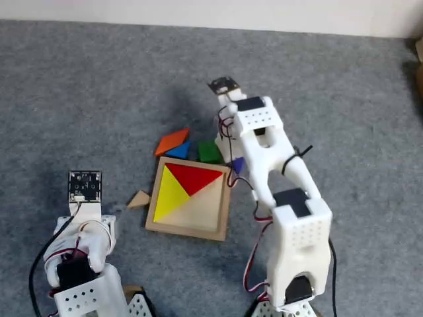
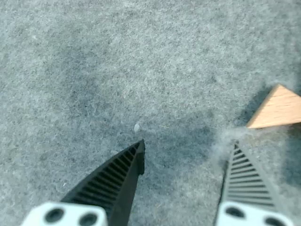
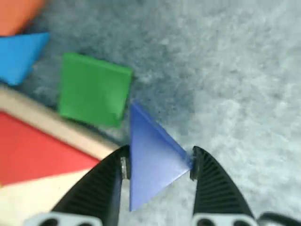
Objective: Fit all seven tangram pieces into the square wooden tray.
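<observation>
1. While the left gripper [image 2: 188, 143] hangs wide open beside the tray [image 1: 188, 228], a bare wooden triangle [image 2: 277, 108] lies just off its edge.
2. Inside the tray — red triangle [image 1: 195, 177] and yellow triangle [image 1: 168, 193], touching.
3. At the tray's far corner, the right gripper [image 3: 159, 157] clamps a dark blue triangle [image 3: 150, 141].
4. Beyond the tray: green square [image 3: 94, 89], light blue triangle [image 1: 178, 150], orange parallelogram [image 1: 172, 140].

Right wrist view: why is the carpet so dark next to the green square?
Right wrist view: a shadow, probably from the right arm, lies on the carpet beside the green square and reaches the blue triangle in the right gripper. Left wrist view: a dark patch lies ahead of the open left gripper, by the wooden triangle. High view: shade darkens carpet near the orange parallelogram.
</observation>
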`<state>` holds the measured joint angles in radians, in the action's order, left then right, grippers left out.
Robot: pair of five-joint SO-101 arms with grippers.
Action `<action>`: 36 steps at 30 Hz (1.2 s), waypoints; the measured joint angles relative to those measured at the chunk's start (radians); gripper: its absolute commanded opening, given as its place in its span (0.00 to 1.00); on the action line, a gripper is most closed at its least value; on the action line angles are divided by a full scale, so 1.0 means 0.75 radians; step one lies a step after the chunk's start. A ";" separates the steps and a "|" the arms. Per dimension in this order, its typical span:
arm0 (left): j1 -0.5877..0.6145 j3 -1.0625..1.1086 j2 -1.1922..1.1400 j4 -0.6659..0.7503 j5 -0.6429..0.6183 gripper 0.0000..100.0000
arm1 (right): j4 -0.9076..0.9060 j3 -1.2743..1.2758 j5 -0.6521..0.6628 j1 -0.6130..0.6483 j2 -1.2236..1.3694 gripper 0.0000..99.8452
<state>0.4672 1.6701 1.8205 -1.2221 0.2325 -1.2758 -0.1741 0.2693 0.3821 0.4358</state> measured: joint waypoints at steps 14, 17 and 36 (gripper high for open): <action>0.000 0.000 0.000 0.000 0.000 0.27 | -0.426 0.027 0.188 0.207 -0.399 0.10; 0.000 0.000 0.000 0.000 0.000 0.27 | -0.440 0.151 0.188 0.291 -0.518 0.10; 0.000 0.000 0.000 0.000 0.000 0.27 | 0.329 1.025 0.231 0.538 -0.869 0.10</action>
<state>0.4672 1.6701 1.8205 -1.2221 0.2325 -1.0288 0.5946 0.4427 0.7856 -0.2163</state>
